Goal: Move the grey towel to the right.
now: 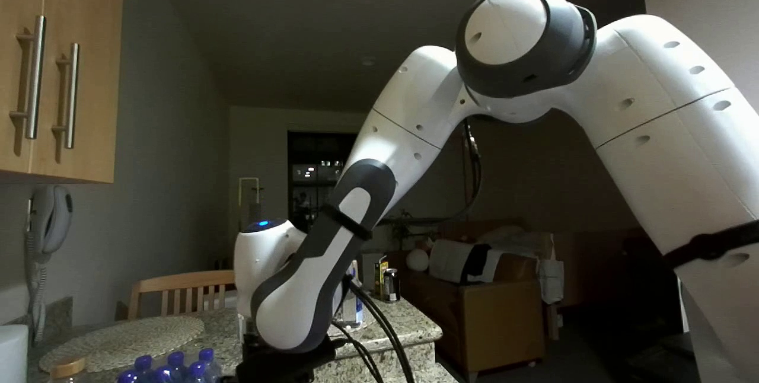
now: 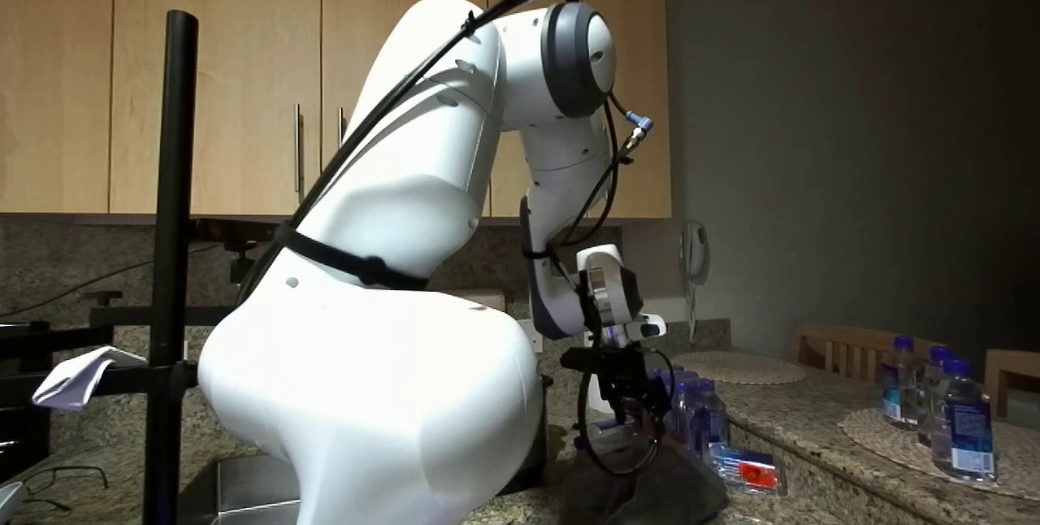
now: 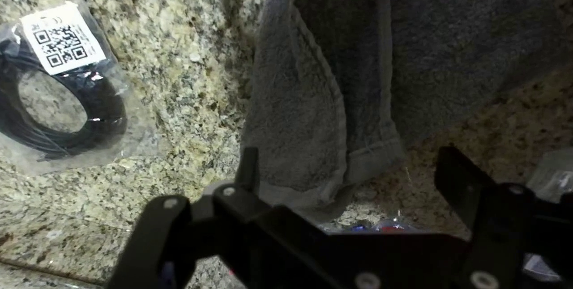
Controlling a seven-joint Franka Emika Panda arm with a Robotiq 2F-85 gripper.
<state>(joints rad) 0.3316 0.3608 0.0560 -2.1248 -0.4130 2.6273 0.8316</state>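
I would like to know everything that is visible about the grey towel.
The towel is grey and looks like fuzzy terry cloth, with paler, stitched hems. It lies loosely folded on the speckled counter, layers overlapping, one hem curving; in an exterior view it forms a dark mound. The wrist view's edges cut it off. The open tool is over its narrower end; I cannot tell whether they touch.

1. The towel [image 3: 295, 114] lies on the counter [image 3: 197, 119] — right of the bagged cable [image 3: 98, 110] in the wrist view.
2. In an exterior view, three bottles [image 2: 967, 419] stand on a placemat [image 2: 877, 440].
3. Another placemat [image 2: 743, 368] lies farther back, left of them.
4. Behind the bottles — a chair [image 2: 861, 354].
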